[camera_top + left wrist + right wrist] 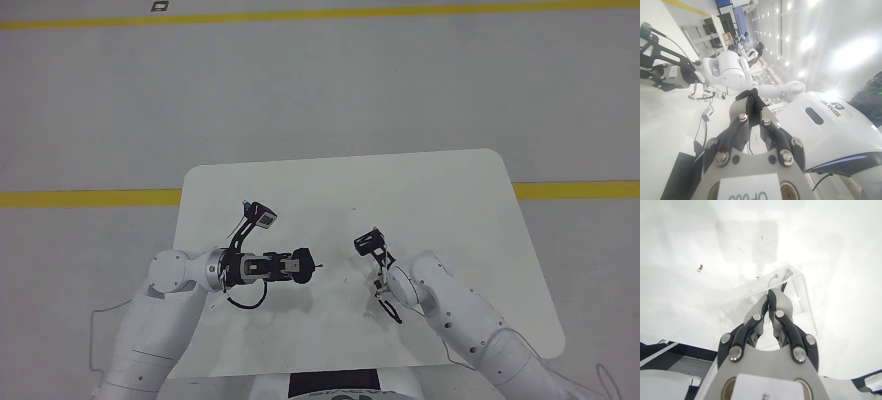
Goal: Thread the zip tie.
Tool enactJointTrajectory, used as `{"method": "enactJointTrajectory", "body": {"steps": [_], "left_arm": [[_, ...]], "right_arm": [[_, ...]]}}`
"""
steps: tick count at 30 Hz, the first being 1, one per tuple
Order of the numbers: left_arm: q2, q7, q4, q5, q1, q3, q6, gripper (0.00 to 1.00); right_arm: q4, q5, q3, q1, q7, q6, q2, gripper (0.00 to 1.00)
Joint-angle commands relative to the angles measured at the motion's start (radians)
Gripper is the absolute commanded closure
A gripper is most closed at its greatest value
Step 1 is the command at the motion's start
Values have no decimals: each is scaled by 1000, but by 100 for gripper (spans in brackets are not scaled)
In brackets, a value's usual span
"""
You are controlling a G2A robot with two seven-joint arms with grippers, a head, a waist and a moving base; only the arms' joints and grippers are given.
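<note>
Just beyond the right hand (769,293) lies the zip tie (784,284).

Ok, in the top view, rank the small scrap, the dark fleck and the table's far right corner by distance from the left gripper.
From the left gripper, shut on the zip tie:
1. Small scrap, on the table just beyond its tips.
2. Dark fleck, farther up the table.
3. Table's far right corner, well beyond both.

A clear stand (800,279) sits on the surface (450,200), with a zip tie (784,285) in it. The right end effector (769,293) is over the stand, and the left end effector (308,265) is to its left, apart.
</note>
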Motion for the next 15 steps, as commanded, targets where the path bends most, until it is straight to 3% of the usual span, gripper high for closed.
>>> {"method": "enactJointTrajectory", "body": {"steps": [1,8,15], "left_arm": [[0,0,0,0,0,0,0,100],[0,0,0,0,0,0,0,100],[0,0,0,0,0,0,0,100]], "right_arm": [[-4,4,5,-2,-3,3,-1,100],[-73,58,66,-34,-22,-10,5,100],[-164,127,167,-101,-55,-39,21,100]]}}
